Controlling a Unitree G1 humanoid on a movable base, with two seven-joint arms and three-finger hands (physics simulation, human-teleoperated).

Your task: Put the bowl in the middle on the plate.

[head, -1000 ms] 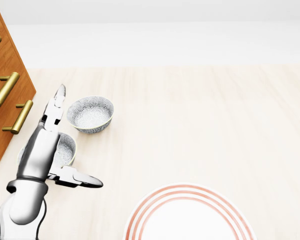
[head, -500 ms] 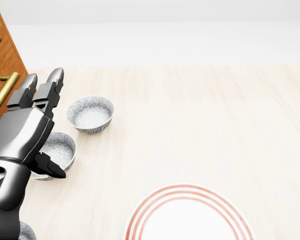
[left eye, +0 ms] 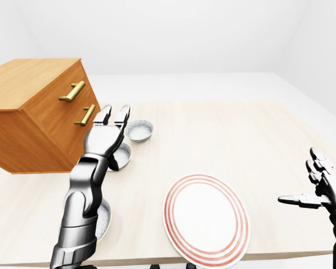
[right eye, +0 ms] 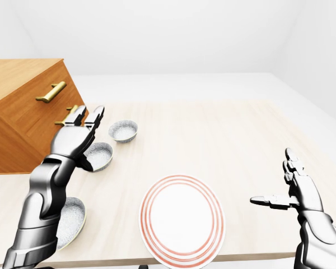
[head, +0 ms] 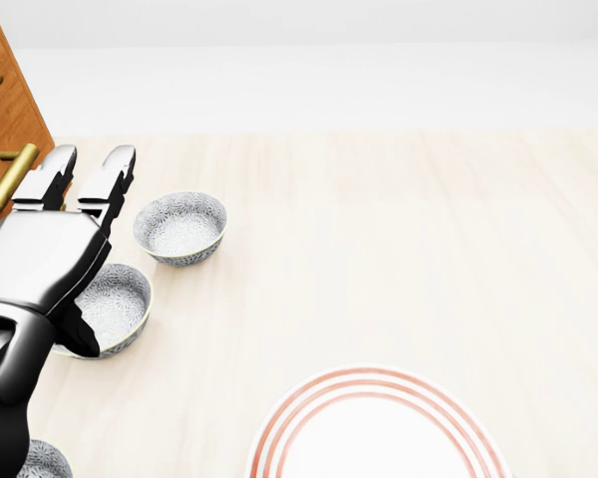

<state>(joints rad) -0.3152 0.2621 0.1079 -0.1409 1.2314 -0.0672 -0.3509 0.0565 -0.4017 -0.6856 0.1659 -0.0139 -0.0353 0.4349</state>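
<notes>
Three grey patterned bowls stand in a line at the left of the table. The middle bowl (head: 120, 304) lies partly under my left hand (head: 84, 254). That hand hovers palm down and open, with two fingers (head: 115, 164) stretched toward the back of the table and the thumb over the bowl's left rim. The far bowl (head: 179, 227) stands just right of the fingertips. Only a sliver of the near bowl (head: 42, 460) shows in the head view. A white plate (right eye: 182, 218) with red rings lies at the bottom centre. My right hand (right eye: 283, 188) is open and empty at the right.
A wooden drawer cabinet (left eye: 33, 117) with brass handles (left eye: 73, 91) stands at the left, close to my left hand's fingertips. The pale wooden table (head: 409, 239) stretches to the right of the bowls.
My left hand has turned from edge-on to palm down and shifted left over the middle bowl. Its thumb has swung from the bowl's right side to its left rim. Bowls and plate are still.
</notes>
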